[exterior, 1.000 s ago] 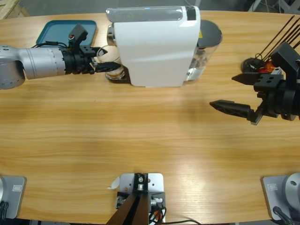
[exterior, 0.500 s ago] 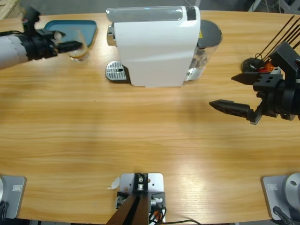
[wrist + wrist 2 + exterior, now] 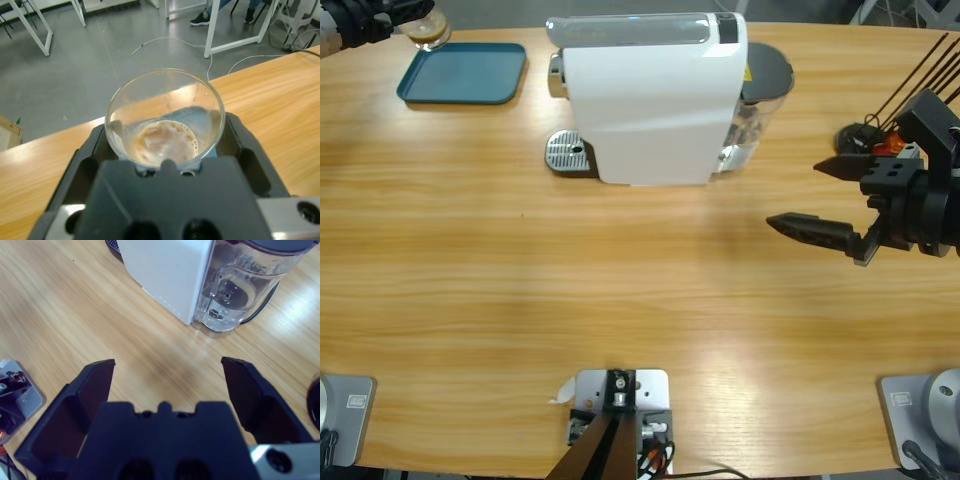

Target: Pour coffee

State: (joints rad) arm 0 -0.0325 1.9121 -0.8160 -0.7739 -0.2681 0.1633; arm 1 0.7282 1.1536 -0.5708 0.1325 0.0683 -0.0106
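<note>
My left gripper is shut on a clear glass cup that holds a thin layer of coffee with a tan top. In the high view the cup sits at the far top-left corner, above the table's back edge beyond the teal tray. The white coffee machine stands at the back middle, its round metal drip grate bare. My right gripper hangs open over the table at the right, nothing between its jaws.
A clear water tank is fixed to the machine's right side. A black holder with sticks and red-orange beads stands at the far right behind the right gripper. Floor, cables and table legs show beyond the table edge in the left wrist view.
The left gripper lifted the cup off the drip grate and carried it left and back, past the teal tray to the table's far corner. The right arm has not moved.
</note>
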